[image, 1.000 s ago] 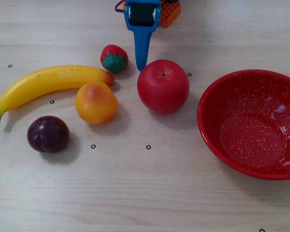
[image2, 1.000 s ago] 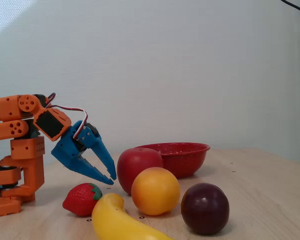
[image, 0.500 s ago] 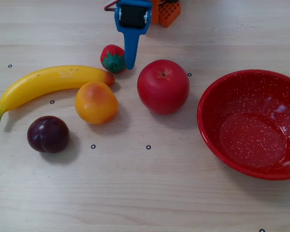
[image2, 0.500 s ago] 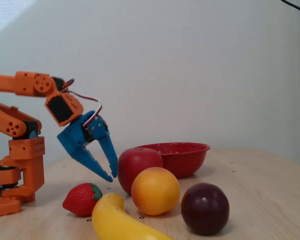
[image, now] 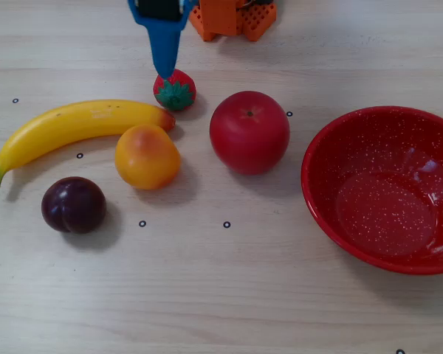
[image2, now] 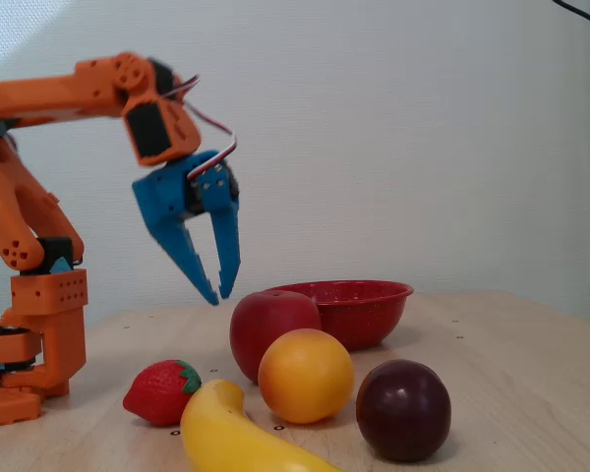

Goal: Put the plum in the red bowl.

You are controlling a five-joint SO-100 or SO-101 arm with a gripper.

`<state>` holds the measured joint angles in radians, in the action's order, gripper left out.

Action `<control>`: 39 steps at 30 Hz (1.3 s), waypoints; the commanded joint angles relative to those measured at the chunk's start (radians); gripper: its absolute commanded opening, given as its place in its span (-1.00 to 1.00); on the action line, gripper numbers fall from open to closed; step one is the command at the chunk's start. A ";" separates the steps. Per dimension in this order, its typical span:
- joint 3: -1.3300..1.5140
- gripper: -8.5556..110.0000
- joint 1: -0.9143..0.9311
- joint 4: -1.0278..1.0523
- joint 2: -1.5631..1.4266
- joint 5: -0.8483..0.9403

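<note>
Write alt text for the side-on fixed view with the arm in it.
An orange robot arm holds its blue hand in the air, fingers pointing down and slightly apart, empty, above a wooden table. In front lie a plum, an orange fruit, a banana and a strawberry; behind them, an apple and a red bowl.

Overhead and low side, shared fruit

From my top-down fixed view, taking the apple [image: 249, 132] as landmark, I see the bowl [image: 321, 193] right of it, the round fruit [image: 147, 156] just left, the plum [image: 74, 204] farther left and nearer the camera, the banana [image: 74, 127] at far left, and the strawberry [image: 176, 91] behind-left.
</note>
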<state>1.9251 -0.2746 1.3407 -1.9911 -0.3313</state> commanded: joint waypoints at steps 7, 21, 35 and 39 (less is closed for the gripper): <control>-0.445 -0.85 -0.094 0.166 0.216 -0.121; -1.124 -0.84 -0.175 0.434 0.779 -0.235; -1.413 -0.35 -0.236 0.426 1.092 -0.189; -1.450 -0.16 -0.253 0.403 1.146 -0.218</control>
<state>0.5630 -0.5001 1.7733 -0.7961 -0.5277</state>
